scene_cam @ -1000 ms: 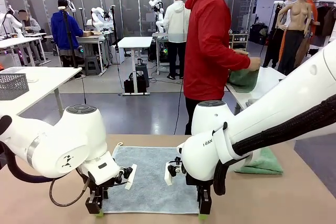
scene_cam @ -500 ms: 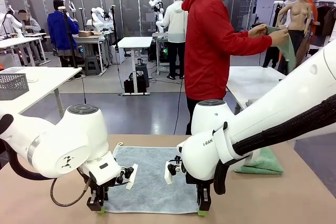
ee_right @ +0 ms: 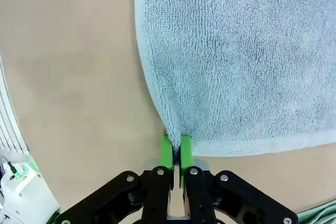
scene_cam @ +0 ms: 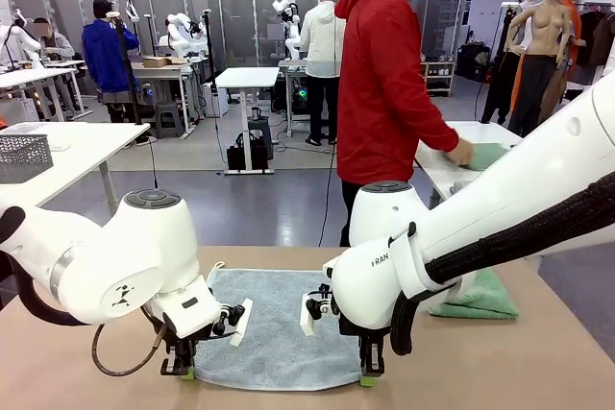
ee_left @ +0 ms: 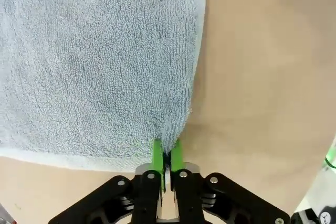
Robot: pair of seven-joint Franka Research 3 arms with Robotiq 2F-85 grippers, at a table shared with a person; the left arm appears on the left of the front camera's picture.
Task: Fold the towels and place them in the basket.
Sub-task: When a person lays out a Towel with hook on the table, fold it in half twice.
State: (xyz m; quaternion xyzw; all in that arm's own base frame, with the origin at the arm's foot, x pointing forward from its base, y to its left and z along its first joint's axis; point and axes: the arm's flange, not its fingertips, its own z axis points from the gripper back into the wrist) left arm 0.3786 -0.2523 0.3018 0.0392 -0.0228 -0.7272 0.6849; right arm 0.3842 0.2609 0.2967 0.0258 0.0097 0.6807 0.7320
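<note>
A pale blue-grey towel lies spread flat on the tan table between my two arms. My left gripper is shut on its near left corner, and the cloth is pinched between the green pads. On the near right corner my right gripper is shut too, with the terry puckered between its pads. A folded mint green towel rests at the table's right, behind my right arm. A dark grey mesh basket stands on a white table far left.
A person in a red top stands beyond the far edge and presses a green cloth onto a white side table at the right. Bare tan tabletop lies to both sides of the towel.
Both grippers have closed on the blue-grey towel's near corners, and the near edge now puckers at each pinch. The person lowered the green cloth from chest height onto the side table.
</note>
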